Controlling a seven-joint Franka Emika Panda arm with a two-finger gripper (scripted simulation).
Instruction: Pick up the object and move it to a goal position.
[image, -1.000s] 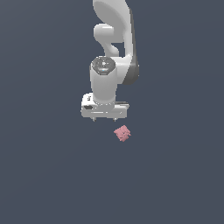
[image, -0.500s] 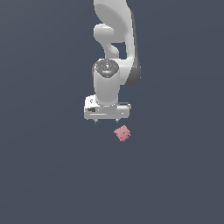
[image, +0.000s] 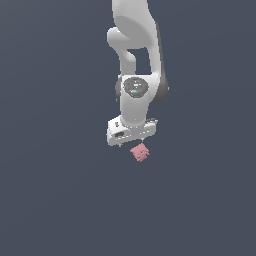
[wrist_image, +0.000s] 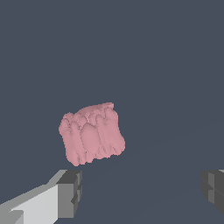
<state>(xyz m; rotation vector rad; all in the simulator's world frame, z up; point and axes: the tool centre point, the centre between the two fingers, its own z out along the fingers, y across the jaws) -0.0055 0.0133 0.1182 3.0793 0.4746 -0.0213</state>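
The object (image: 140, 152) is a small pink, knobbly lump lying on the dark grey floor, just below the white hand in the exterior view. In the wrist view the object (wrist_image: 92, 133) fills the middle, ahead of the fingers and nearer to one grey fingertip (wrist_image: 70, 192) than to the other (wrist_image: 213, 186). My gripper (image: 131, 136) hangs straight over the floor, next to the lump. Its jaws stand wide apart in the wrist view, and the gripper (wrist_image: 142, 187) is open with nothing between them.
A flat dark grey floor (image: 55, 200) spreads in every direction. The white arm (image: 137, 55) rises from the hand toward the upper edge of the exterior view.
The hand has shifted toward the exterior view's right and lower, closing in on the pink lump. The lump has stayed where it was.
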